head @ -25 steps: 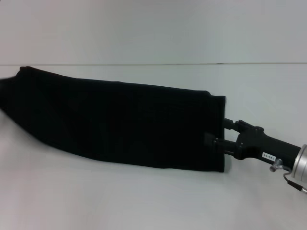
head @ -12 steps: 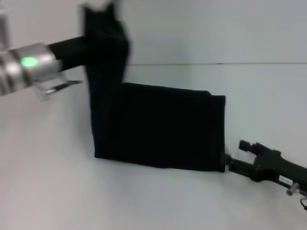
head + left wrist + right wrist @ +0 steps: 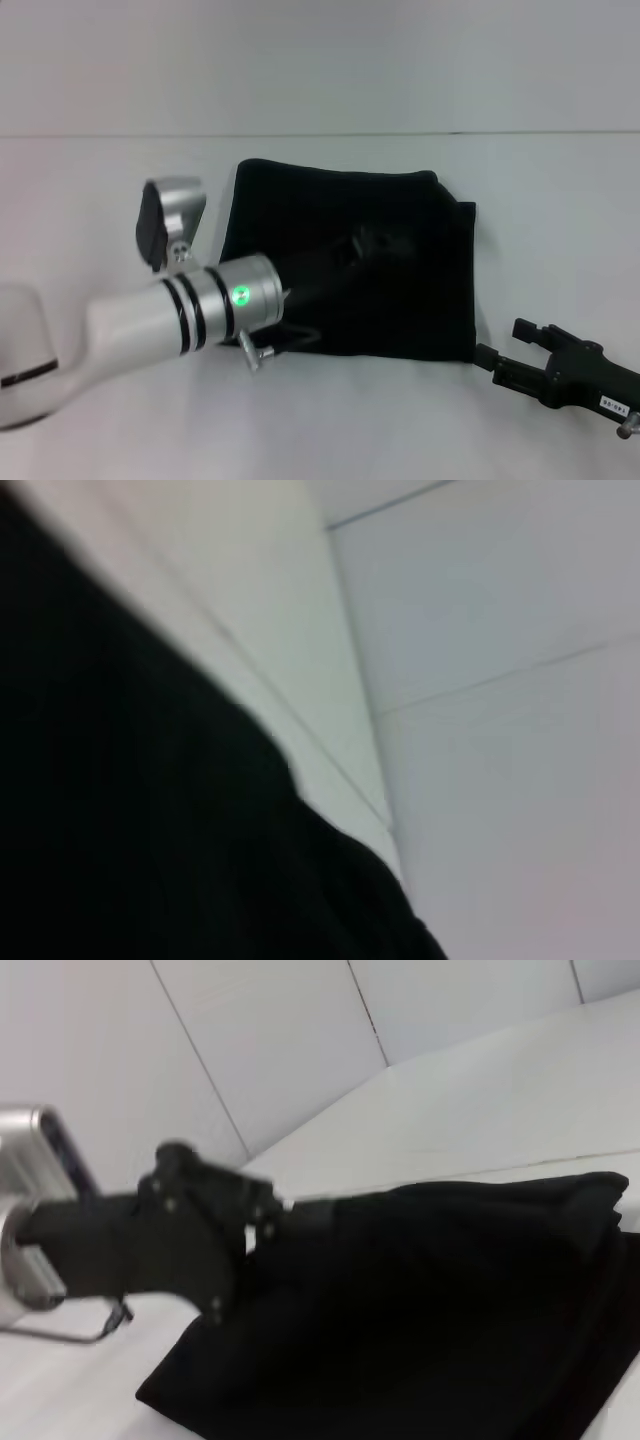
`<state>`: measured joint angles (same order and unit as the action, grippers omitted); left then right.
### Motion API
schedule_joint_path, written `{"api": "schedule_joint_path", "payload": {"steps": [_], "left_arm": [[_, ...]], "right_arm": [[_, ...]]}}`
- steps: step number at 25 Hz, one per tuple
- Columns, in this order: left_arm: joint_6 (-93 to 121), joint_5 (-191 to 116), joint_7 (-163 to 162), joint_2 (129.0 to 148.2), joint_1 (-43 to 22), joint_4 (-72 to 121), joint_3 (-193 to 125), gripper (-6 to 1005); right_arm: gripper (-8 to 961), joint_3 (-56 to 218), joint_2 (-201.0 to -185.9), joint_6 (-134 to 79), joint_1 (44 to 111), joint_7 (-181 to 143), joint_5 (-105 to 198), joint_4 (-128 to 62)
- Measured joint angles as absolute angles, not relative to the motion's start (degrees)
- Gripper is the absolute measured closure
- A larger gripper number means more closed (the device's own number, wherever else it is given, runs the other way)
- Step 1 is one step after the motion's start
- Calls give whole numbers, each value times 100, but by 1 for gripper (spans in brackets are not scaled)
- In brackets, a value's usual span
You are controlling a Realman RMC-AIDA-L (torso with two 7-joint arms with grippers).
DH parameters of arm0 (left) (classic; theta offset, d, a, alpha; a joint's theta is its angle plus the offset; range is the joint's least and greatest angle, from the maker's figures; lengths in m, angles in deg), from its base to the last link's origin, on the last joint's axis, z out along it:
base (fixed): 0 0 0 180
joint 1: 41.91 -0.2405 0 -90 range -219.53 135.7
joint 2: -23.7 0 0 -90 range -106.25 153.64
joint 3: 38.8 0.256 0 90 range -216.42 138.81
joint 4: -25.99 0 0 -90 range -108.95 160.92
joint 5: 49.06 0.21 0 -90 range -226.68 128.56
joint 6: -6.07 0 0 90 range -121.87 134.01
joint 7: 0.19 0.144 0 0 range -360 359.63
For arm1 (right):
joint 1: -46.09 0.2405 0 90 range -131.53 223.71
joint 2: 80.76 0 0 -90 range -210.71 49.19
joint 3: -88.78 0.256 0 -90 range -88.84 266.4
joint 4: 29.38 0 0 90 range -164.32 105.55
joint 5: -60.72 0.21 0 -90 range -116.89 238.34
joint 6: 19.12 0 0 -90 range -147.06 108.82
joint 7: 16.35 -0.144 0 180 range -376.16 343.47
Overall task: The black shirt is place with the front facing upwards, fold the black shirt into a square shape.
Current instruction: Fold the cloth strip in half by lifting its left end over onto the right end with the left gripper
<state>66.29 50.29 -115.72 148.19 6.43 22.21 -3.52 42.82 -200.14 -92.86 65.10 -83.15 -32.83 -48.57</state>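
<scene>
The black shirt (image 3: 400, 220) lies on the white table, folded over into a roughly square block, with no lettering showing. My left gripper (image 3: 362, 243) reaches in from the lower left and sits low over the shirt's middle, shut on a bunched fold of cloth. From the right wrist view the left gripper (image 3: 285, 1218) has its fingertips buried in the shirt (image 3: 450, 1290). Black cloth (image 3: 150, 830) fills much of the left wrist view. My right gripper (image 3: 500, 341) is open and empty, just off the shirt's near right corner.
The white table (image 3: 560, 200) runs back to a white wall (image 3: 320, 60). My left arm's silver wrist (image 3: 215, 300) lies across the table's near left part.
My left gripper has carried the shirt's left end up and over to the right, laying it onto the rest. My right gripper has pulled back from the right edge.
</scene>
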Motion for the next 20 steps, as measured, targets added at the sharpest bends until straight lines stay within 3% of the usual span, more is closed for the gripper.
{"api": "schedule_joint_path", "payload": {"steps": [20], "left_arm": [[7137,4890,-11086,14837,554,2843,-406,969]], "right_arm": [[8,4282,-20030,-8909,6534,-8307,-3286,-4845]]}}
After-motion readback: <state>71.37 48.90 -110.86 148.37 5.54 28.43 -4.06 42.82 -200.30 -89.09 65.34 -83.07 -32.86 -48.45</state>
